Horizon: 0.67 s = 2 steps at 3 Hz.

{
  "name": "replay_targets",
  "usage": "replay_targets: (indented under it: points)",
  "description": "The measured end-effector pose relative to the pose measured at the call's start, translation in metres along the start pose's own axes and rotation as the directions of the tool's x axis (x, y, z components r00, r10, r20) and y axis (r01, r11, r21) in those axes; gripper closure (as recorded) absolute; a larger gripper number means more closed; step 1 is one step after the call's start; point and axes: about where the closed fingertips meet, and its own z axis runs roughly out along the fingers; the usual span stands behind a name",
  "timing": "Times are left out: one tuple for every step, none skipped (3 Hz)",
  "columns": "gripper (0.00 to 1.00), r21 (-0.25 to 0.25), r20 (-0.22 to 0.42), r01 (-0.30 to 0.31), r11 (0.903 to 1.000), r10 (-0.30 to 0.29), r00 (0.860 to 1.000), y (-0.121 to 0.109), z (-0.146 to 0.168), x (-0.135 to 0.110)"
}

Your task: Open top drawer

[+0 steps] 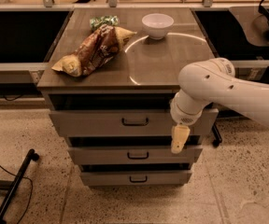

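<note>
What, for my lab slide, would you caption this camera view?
Gripper hangs right of the handle on the top drawer, not touching it; snack bag and bowl on the cabinet.

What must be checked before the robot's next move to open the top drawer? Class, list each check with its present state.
1. The handle of the top drawer is uncovered: ok.
2. The gripper is lined up with the handle: not ok; it hangs to the handle's right and lower.
3. The gripper touches the handle: not ok, apart.
4. The bowl and snack bag do not overhang the front edge: ok.
5. Whether the top drawer is partly out: cannot tell.
</note>
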Motion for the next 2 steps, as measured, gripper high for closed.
replay_targets:
  points:
    - [0.1, -0.035, 0.011, -0.011, 0.9993, 0.012, 1.0, 0.002, 0.015, 0.005]
    - [0.26, -0.056, 0.02, -0.034, 0.9979, 0.035, 0.999, 0.011, 0.016, 0.015]
